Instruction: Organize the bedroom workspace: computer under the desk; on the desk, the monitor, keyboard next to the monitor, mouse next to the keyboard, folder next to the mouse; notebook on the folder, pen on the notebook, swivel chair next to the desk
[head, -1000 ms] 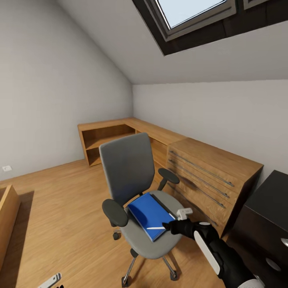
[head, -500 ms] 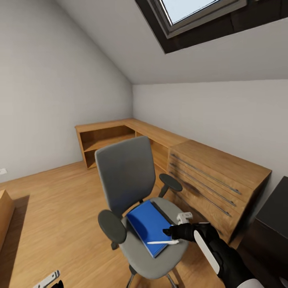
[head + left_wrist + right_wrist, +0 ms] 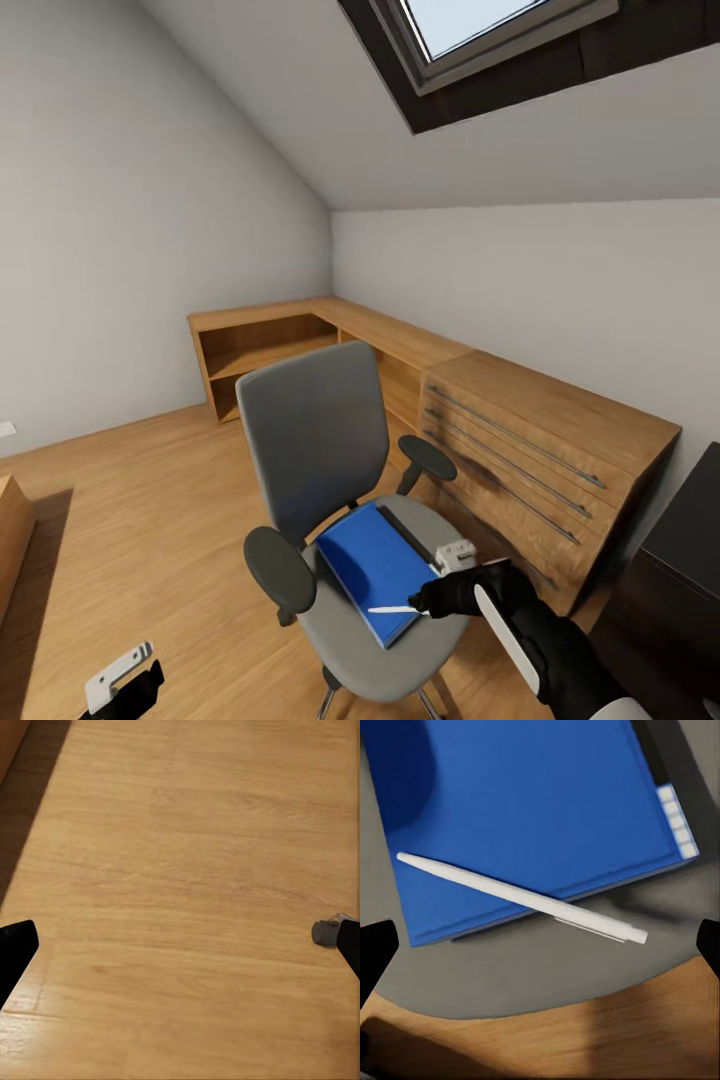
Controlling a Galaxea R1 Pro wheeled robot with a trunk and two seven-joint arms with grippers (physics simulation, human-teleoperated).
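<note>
At about seven o'clock in the head view the left pincer (image 3: 125,685) hangs low over the bare wood floor (image 3: 150,520), well apart from the work; its wrist view shows the two finger tips spread wide with nothing between them, so it is released.

Toward the centre stands the chair (image 3: 330,500), its back at twelve o'clock and seat toward six. The folder (image 3: 375,570) lies flat on the seat, with a dark slim book, probably the notebook (image 3: 408,532), lying along its two o'clock edge. The pen (image 3: 395,609) rests across the folder's near corner, one end on the blue cover and the other out over the grey seat.

At about four o'clock the right pincer (image 3: 430,600) hovers just above the pen. Its wrist view looks straight down on the pen (image 3: 521,898), with the finger tips at the frame's two sides, wide apart: released, gripping nothing.

Further right a wooden dresser (image 3: 545,460) stands just beside the chair, and a black corner, probably of the bench (image 3: 690,540), shows at three o'clock.

The risks, as I judge them: the pen is thin and round, so a closing off its axis could roll it off the folder and the seat onto the floor. A hard press down could set the wheeled chair rolling or swivelling and carry folder and notebook out of line.
</note>
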